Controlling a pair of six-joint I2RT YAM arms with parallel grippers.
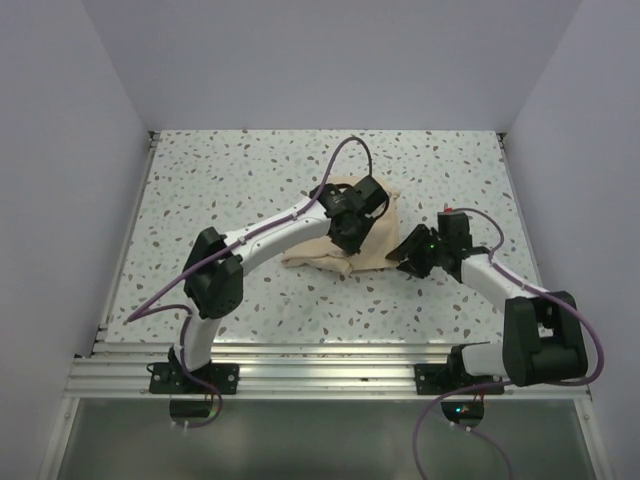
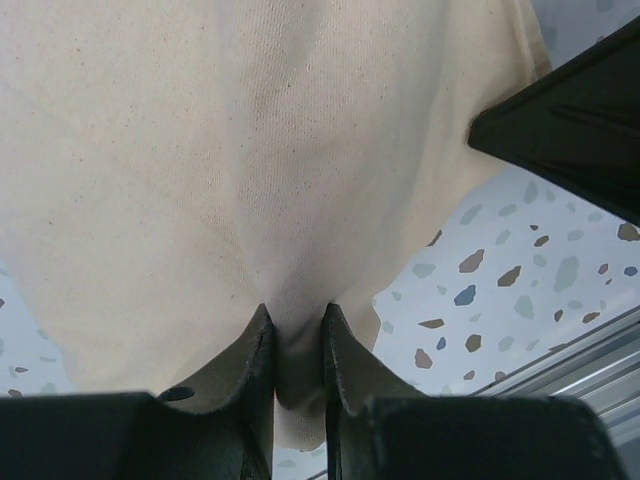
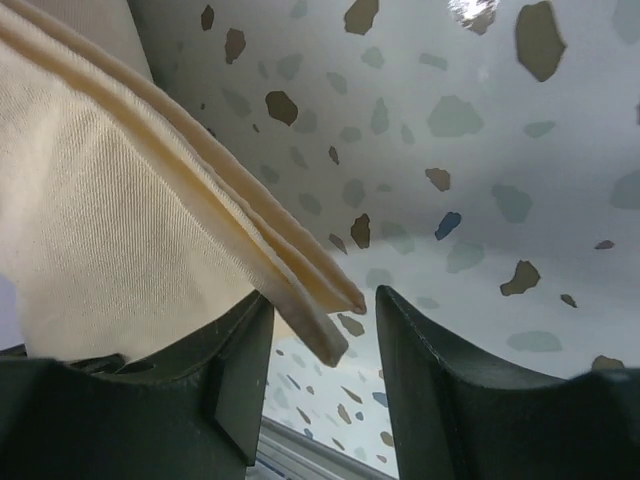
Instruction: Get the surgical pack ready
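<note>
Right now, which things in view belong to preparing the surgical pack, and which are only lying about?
For the job: folded beige cloth; left gripper, pinching it; right gripper, open at its corner.
Just there: speckled table; purple cables; metal rail.

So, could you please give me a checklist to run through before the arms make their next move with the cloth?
1. Left end effector pinched on a fold of the beige cloth: ok.
2. Layered corner of the cloth lying in the gap of the right end effector: ok.
3. Right end effector closed on that corner: not ok, its jaws stand apart.
4. The two end effectors apart from each other: ok, the top view shows a gap.
5. Number of layers caught in the left pinch: cannot tell.
6. Rest of the cloth lying on the table: ok.
</note>
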